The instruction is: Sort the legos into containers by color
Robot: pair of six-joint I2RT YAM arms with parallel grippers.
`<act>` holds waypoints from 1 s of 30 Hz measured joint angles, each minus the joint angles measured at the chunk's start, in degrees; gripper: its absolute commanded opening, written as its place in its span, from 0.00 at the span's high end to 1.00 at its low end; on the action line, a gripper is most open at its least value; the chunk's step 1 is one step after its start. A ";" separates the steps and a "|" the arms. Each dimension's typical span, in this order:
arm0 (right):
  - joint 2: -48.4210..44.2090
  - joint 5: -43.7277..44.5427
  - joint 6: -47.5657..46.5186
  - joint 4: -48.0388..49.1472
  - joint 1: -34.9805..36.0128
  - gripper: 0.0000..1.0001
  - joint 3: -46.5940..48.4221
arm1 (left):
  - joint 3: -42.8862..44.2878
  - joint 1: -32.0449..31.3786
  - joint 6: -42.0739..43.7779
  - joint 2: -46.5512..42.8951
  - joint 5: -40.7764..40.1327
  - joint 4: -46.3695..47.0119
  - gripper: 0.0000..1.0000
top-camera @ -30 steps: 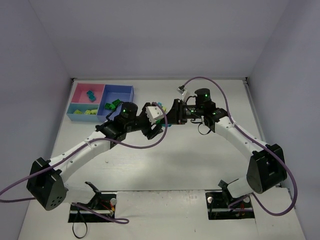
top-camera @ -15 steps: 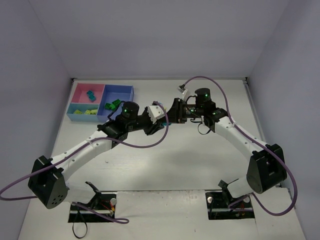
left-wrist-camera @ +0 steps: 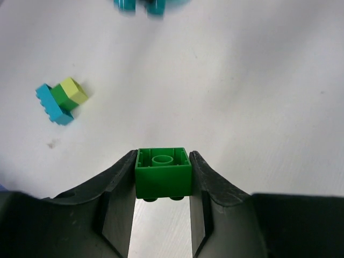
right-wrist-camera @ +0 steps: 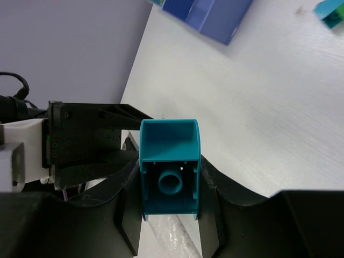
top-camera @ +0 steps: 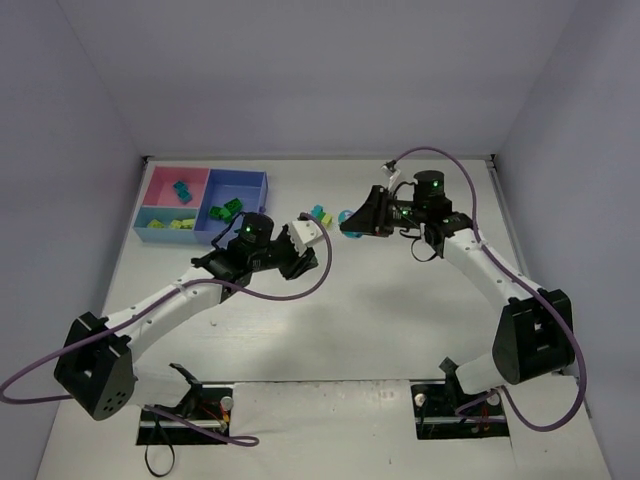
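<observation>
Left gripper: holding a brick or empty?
Holding. The left gripper is shut on a dark green brick, fingers pressed against its sides.

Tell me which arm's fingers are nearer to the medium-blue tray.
Left. The left fingers, holding a dark green brick, sit just off the near right corner of the medium-blue tray. The right fingers, holding a teal brick, are clearly farther off to its right.

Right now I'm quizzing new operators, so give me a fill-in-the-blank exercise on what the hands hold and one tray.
The left hand is shut on a ____ brick.
The right hand is shut on a ____ brick.
The sorted teal bricks lie in the ____ tray.
Missing: dark green; teal; pink.
</observation>
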 measured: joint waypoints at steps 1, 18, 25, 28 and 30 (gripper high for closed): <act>0.00 0.02 -0.28 -0.04 -1.01 1.00 0.00 | -0.66 0.52 0.00 -0.04 0.07 -0.15 1.00; 0.20 4.26 -8.92 -4.59 -3.58 1.00 -0.24 | 25.09 29.46 -15.45 25.64 -14.82 -10.60 0.63; 0.20 5.20 -11.87 -5.60 -3.26 1.00 -1.29 | 31.76 30.12 -18.03 35.21 -16.61 -16.50 0.39; 0.20 5.22 -13.09 -5.60 -3.06 1.00 -1.29 | 32.22 30.03 -18.21 34.97 -16.63 -17.86 0.38; 0.20 5.42 -13.99 -5.57 -2.67 1.00 -1.29 | 32.54 30.01 -18.21 34.47 -16.50 -18.27 0.38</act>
